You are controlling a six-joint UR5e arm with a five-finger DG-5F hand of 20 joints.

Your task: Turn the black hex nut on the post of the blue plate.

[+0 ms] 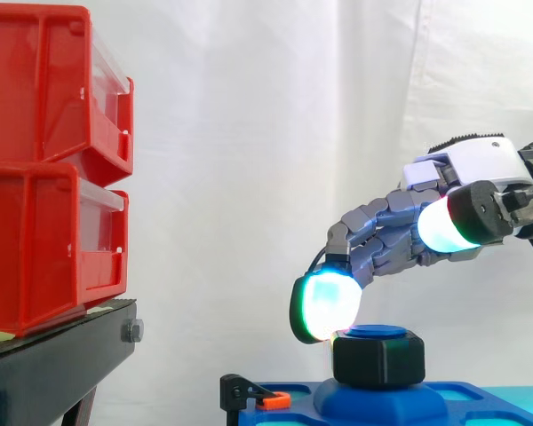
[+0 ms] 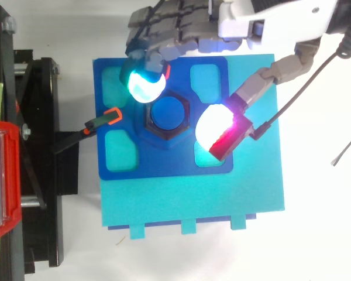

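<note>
Side view: the black hex nut (image 1: 377,358) sits on the blue plate's (image 1: 480,397) post. The hand (image 1: 386,232) hangs above it, spread, pinching nothing, with one cyan pad (image 1: 327,306) just beside the nut at 10 o'clock.

Top view: glowing pads flank the nut at 11 and 4 o'clock.

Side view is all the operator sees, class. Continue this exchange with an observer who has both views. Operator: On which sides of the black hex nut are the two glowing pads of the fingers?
Observer: Seen from above, the hand has a pad on either side of the black hex nut. The cyan pad lies over its upper-left corner, and the white-and-red pad lies off its right side.
Operator: What surrounds the nut on the plate?
Observer: Four lighter pockets, one toward each corner of the blue plate.
</note>
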